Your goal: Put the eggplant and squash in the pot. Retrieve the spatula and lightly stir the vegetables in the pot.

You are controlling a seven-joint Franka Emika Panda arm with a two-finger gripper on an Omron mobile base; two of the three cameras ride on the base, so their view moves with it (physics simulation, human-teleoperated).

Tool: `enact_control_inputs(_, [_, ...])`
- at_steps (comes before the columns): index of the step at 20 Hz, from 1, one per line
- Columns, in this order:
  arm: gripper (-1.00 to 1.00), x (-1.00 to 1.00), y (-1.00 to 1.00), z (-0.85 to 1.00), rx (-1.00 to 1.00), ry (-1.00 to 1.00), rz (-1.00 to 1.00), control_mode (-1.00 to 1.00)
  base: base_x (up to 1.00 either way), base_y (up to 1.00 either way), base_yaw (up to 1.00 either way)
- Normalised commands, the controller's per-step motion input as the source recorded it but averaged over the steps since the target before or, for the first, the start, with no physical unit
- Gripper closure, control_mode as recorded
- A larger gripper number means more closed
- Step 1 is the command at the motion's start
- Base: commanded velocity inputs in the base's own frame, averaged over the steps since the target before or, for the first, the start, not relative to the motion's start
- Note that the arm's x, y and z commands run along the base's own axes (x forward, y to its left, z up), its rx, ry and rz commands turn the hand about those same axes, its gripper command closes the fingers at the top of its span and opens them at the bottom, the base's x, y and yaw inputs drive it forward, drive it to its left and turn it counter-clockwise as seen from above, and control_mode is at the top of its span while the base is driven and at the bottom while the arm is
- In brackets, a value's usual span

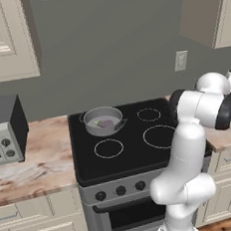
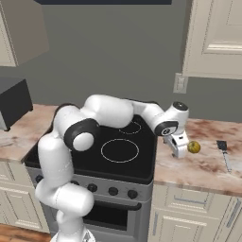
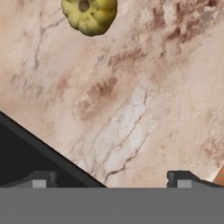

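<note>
Hand hangs over the marble table at right centre of the right base view, just right of the black stove, fingers pointing down. Hand is released, jaws spread wide, nothing between them; in the hand view the two dark fingertips sit far apart at the bottom edge with bare marble between.

Squash, yellow-green and lobed, lies on the table just beside the hand, on its right in the right base view; in the hand view it is at the top left of frame, partly cut by the top edge, apart from the fingertips.

Pot, grey with side handles, stands on the stove's rear left burner, centre of the left base view. Eggplant, a dull purple piece, lies inside the pot.

Spatula, dark head with a grey handle, lies on the table at far right of the right base view, right of the squash and well apart from the hand.

Microwave sits on the table at left edge of the left base view. Wall outlet is on the grey wall above the table to the right of the stove.
</note>
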Motion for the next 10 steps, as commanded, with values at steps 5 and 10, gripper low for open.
enact_control_inputs(5, [-1.00,0.00,-0.32,0.03,0.00,0.21,0.00,-1.00,0.00,0.00,0.00])
enact_control_inputs(10, [-1.00,0.00,-0.07,-0.02,0.00,-0.04,0.00,-1.00,0.00,0.00,0.00])
